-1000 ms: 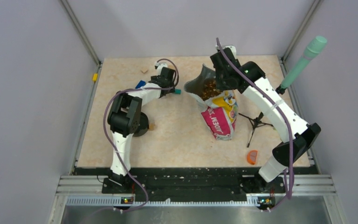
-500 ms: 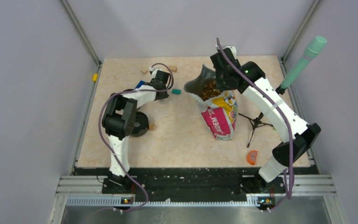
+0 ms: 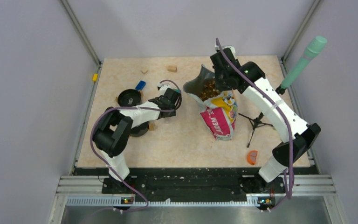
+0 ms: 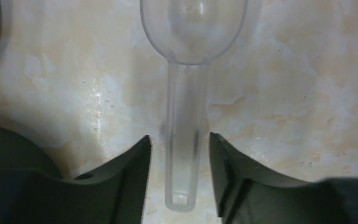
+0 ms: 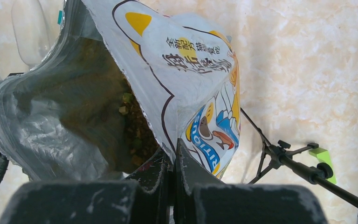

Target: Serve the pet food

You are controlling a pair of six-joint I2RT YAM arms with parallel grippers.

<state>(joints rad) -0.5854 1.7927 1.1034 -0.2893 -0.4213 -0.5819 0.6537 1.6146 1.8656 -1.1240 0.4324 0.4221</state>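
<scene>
**Top view.** Bag [image 3: 219, 114] is lying mid-table, its mouth gaping toward the far wall. Pet food [image 3: 208, 88] is sitting inside that mouth. Right gripper [image 3: 223, 80] is hanging at the bag's mouth. Left gripper [image 3: 175, 99] is hovering just left of the bag, and a black bowl [image 3: 129, 98] is sitting farther left.

**Left wrist view.** Left gripper [image 4: 181, 179] is standing spread. Its fingers [image 4: 126, 186] are straddling a clear scoop's [image 4: 186, 93] handle, with a gap on each side.

**Right wrist view.** Right gripper [image 5: 173, 184] is pinching the bag's [image 5: 186, 70] rim, its fingers pressed together on it. Pet food [image 5: 135, 135] is showing inside the bag. A tripod [image 5: 284, 156] is standing right of the bag.
</scene>
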